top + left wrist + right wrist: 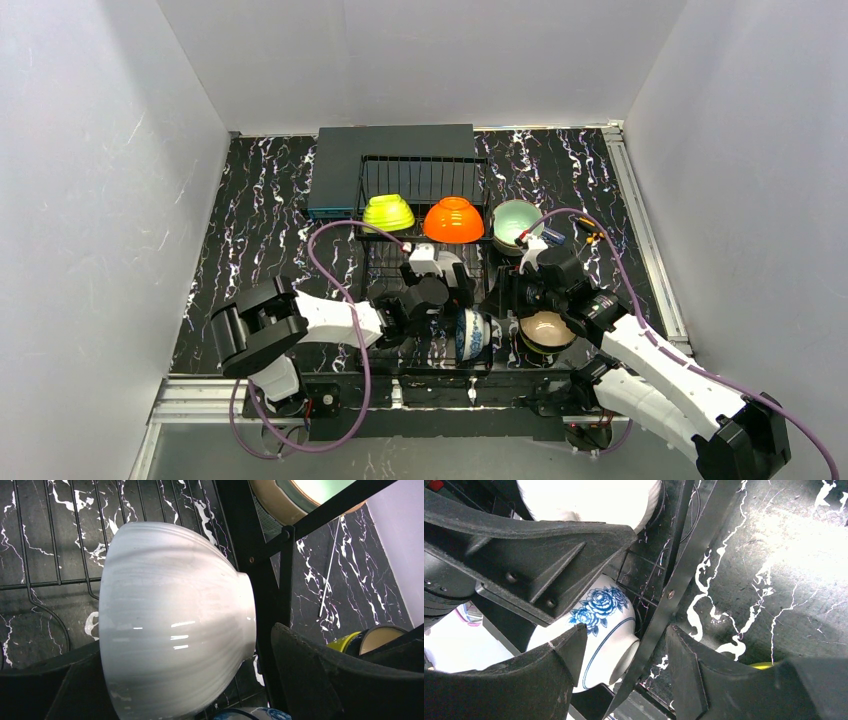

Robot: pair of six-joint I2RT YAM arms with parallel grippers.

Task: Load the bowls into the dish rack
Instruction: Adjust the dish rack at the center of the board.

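The black wire dish rack (420, 190) holds a lime green bowl (388, 213) and an orange bowl (453, 220) on its back tier. A white bowl (170, 630) lies on its side on the rack's wires. My left gripper (195, 690) is open around it, the right finger (340, 680) apart from the bowl's foot with a rack bar between. A blue-white patterned bowl (599, 630) also stands on edge in the rack. My right gripper (626, 665) is open, straddling its foot and a rack bar (674, 590).
A mint bowl (517, 222) sits stacked to the right of the rack. Beside my right arm rests a beige bowl (547, 330), and a yellow bowl (350, 640) shows close by. A flat dark grey box (390, 165) lies behind the rack. White walls enclose the table.
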